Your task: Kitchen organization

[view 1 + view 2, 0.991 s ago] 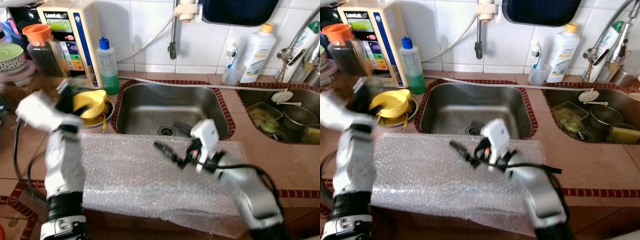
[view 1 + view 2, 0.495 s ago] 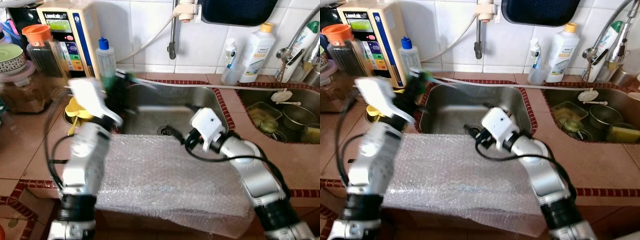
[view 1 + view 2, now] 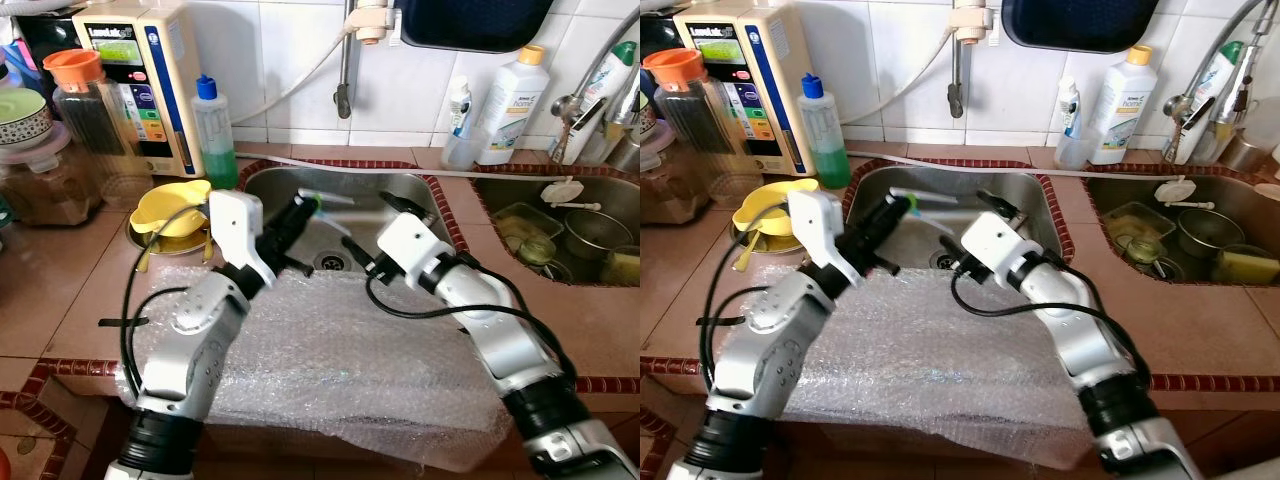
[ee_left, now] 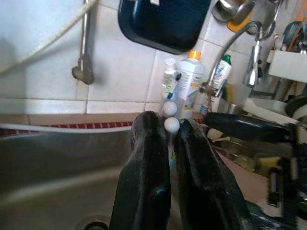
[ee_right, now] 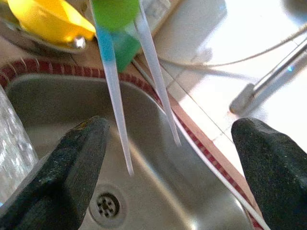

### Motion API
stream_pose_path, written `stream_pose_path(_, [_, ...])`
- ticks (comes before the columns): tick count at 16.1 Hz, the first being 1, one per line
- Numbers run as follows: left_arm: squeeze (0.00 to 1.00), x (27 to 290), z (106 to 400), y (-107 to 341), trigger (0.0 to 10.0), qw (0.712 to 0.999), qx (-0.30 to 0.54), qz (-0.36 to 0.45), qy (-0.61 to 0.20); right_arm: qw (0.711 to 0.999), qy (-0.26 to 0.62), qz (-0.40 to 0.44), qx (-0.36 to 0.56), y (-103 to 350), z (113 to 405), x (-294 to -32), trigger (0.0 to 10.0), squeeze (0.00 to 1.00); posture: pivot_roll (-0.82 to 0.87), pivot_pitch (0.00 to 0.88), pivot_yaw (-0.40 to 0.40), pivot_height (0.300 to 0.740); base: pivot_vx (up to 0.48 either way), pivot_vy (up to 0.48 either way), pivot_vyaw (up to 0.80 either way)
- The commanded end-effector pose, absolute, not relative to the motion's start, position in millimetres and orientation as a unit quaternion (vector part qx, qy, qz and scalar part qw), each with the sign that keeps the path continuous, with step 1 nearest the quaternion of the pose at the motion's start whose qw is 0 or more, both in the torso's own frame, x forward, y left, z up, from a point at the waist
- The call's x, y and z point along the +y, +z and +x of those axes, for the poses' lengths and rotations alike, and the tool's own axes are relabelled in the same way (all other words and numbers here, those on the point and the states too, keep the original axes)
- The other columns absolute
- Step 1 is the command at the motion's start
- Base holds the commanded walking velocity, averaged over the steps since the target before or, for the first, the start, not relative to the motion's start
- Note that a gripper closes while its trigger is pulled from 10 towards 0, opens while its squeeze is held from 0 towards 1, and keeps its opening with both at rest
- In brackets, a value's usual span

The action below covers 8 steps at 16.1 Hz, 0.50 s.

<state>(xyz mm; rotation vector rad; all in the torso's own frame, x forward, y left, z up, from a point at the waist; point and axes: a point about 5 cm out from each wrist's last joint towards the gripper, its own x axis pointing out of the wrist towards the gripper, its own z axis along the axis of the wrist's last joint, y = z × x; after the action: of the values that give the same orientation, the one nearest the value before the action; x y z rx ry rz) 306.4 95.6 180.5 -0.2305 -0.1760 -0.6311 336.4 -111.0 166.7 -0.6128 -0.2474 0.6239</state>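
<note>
Chopsticks [image 3: 322, 199] sit clamped in my left jaws [image 3: 300, 208] over the sink [image 3: 420, 205], handing over; right jaws [image 3: 372, 228] wait wide apart beside their tips, touching nothing.

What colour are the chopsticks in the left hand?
Translucent white chopsticks with a blue band, joined by a green top; the right wrist view shows it best. Left hand grips them.

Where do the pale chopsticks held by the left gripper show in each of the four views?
Left eye view: chopsticks over the sink's far-left part, clamped in the left gripper.
Right eye view: same place, left of the open right gripper.
Left wrist view: two round ends between shut fingers.
Right wrist view: two sticks joined by a green top.
Shared landmark: the steel sink.
</note>
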Motion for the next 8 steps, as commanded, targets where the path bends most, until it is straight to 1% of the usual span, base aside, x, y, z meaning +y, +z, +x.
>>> stream_pose_path(1, [0.00, 89.9, 302.7, 185.9, 0.0, 0.934, -0.092, -0.106, -0.329, 0.896, 0.300, -0.302, -0.127, 169.0, 339.4, -109.3, 10.0, 0.00, -0.22, 0.012, 0.025, 0.740, 0.000, 0.000, 0.00])
stream_pose_path(2, [0.00, 85.9, 300.7, 186.1, 0.0, 0.930, -0.092, -0.106, -0.340, 0.897, 0.307, -0.291, -0.128, 167.8, 341.5, -103.5, 10.0, 0.00, -0.22, 0.012, 0.025, 0.740, 0.000, 0.000, 0.00])
stream_pose_path(3, [0.00, 83.0, 299.4, 186.8, 0.0, 0.928, -0.092, -0.109, -0.344, 0.900, 0.312, -0.277, -0.126, 166.1, 343.5, -99.2, 0.0, 0.00, -0.22, 0.012, 0.025, 0.740, 0.000, 0.000, 0.00])
stream_pose_path(8, [0.00, 81.4, 298.1, 187.7, 0.0, 0.928, -0.090, -0.115, -0.342, 0.903, 0.321, -0.258, -0.121, 161.3, 348.8, -88.2, 0.0, 0.00, -0.20, 0.011, 0.027, 0.740, 0.000, 0.000, 0.00])
